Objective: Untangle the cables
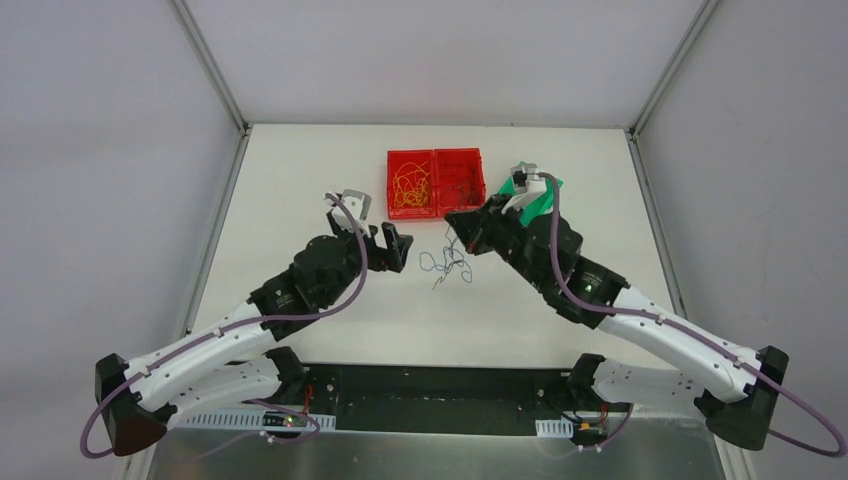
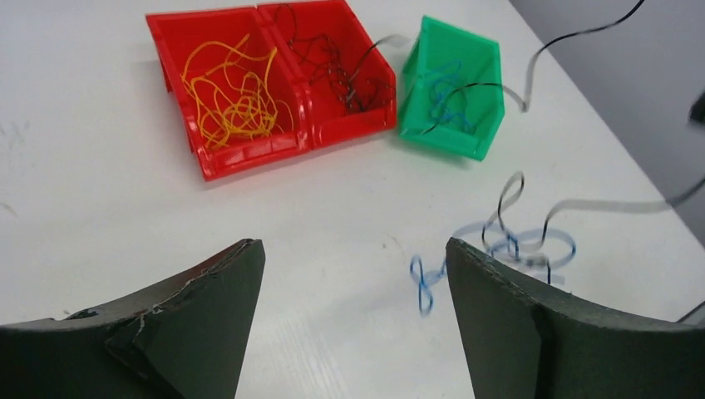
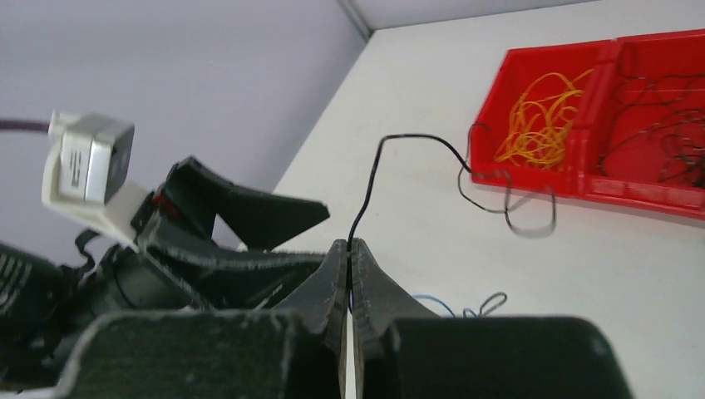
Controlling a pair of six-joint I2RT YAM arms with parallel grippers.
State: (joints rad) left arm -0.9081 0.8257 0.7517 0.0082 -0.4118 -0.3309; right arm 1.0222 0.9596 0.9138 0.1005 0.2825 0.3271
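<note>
A thin dark wire (image 3: 370, 187) is pinched between the closed jaws of the right gripper (image 3: 350, 245) and is lifted off the white table (image 2: 75, 166). The left gripper (image 2: 356, 249) is held with its jaws spread wide, just beside a small tangle of blue and dark wires (image 2: 515, 243) hanging from the right gripper. Yellow wires (image 2: 233, 100) are kept in the red bin (image 2: 249, 156), blue ones in the green bin (image 2: 486, 62).

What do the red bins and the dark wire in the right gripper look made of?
The red bins: likely moulded plastic, semi-gloss; uniform colour, thin rigid walls. The dark wire in the right gripper: thin, holds its curls, so probably insulated wire; core not visible.
</note>
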